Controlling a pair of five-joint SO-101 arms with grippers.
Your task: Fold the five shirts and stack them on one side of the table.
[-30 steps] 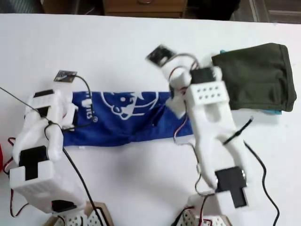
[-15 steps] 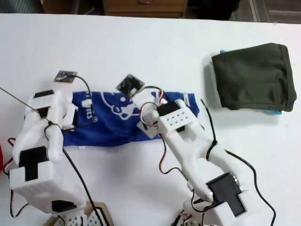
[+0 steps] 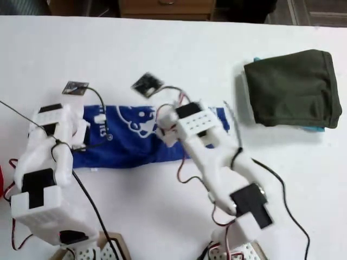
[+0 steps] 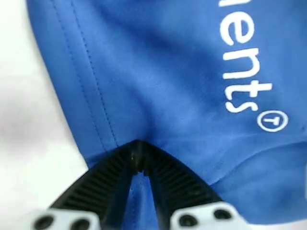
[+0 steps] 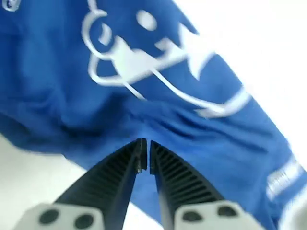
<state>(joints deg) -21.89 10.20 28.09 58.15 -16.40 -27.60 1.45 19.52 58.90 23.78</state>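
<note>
A blue shirt (image 3: pixel 130 142) with white print lies folded into a long strip across the middle of the white table (image 3: pixel 162 49). My left gripper (image 3: pixel 81 131) sits at the strip's left end. In the left wrist view it (image 4: pixel 137 160) is shut on a pinch of the blue shirt (image 4: pixel 168 72) near a stitched hem. My right gripper (image 3: pixel 165 132) hovers over the strip's right half. In the right wrist view its (image 5: pixel 145 155) jaws are shut with nothing between them, just above the blue shirt (image 5: pixel 96 105) and its print. A folded dark green shirt (image 3: pixel 293 86) rests at the far right.
A teal edge (image 3: pixel 312 129) peeks out under the green shirt. Black and red cables (image 3: pixel 89 195) trail from both arms over the near table. Wooden furniture (image 3: pixel 168 8) stands beyond the far edge. Open white table lies along the far side.
My right arm has swung left from beside the green shirt to above the blue strip's right half. The left arm and the blue shirt have stayed put.
</note>
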